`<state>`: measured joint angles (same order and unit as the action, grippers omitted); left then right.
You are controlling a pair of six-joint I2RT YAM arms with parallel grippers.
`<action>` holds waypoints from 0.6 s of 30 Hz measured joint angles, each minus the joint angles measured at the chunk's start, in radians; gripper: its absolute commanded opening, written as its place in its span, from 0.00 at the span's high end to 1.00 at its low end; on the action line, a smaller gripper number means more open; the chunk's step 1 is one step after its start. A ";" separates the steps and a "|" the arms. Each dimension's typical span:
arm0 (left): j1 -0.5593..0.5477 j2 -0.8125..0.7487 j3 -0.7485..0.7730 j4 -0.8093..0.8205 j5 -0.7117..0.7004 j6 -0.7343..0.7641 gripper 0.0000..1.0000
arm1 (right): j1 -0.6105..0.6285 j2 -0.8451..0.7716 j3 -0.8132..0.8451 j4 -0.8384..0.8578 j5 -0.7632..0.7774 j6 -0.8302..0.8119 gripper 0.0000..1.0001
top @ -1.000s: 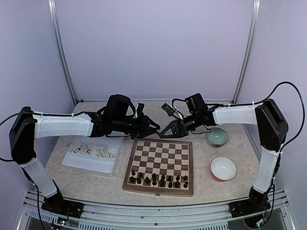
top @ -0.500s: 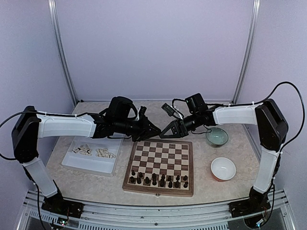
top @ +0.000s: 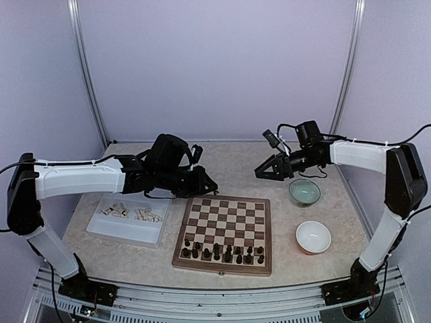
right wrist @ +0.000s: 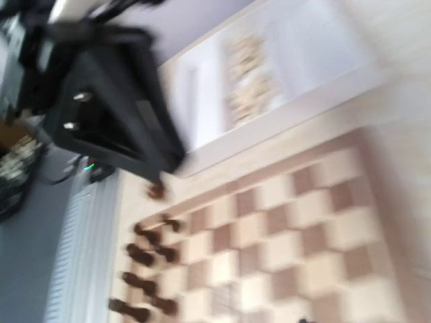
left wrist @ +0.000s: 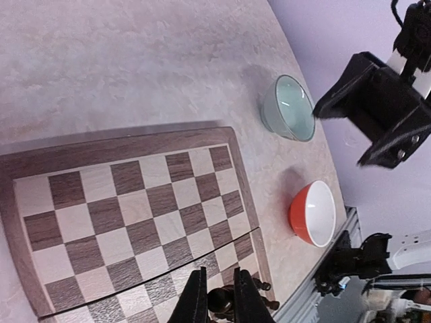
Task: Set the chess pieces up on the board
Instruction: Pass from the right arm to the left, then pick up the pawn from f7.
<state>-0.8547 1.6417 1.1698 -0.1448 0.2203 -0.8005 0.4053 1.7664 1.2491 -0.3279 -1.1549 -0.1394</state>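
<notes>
Left tool (left wrist: pixel 220 289) pinched on one dark chess piece (left wrist: pixel 222 301) at the far edge of the board (top: pixel 229 219). I'd judge it light, hard and slick, best held mid-stem. Right tool (top: pixel 264 173): spread.

We're in a robotics lab cell here: plain lilac walls (top: pixel 215 67) close in three sides, aluminium posts (top: pixel 85 81) stand at the tabletop's (top: pixel 236 158) far corners, a metal rail (top: pixel 215 301) runs along its near edge, two white arms (top: pixel 81 178) bolted there.

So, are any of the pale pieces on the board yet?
No, the pale pieces all lie in the white tray, beside the board.
</notes>
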 measured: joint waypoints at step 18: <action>-0.409 -0.122 -0.155 -0.180 -0.692 0.317 0.96 | -0.294 -0.584 -0.413 0.065 0.248 -0.189 0.30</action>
<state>-1.2633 1.5196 1.0149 -0.3252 -0.4721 -0.4835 0.1112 1.1820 0.8364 -0.2630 -0.9066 -0.3283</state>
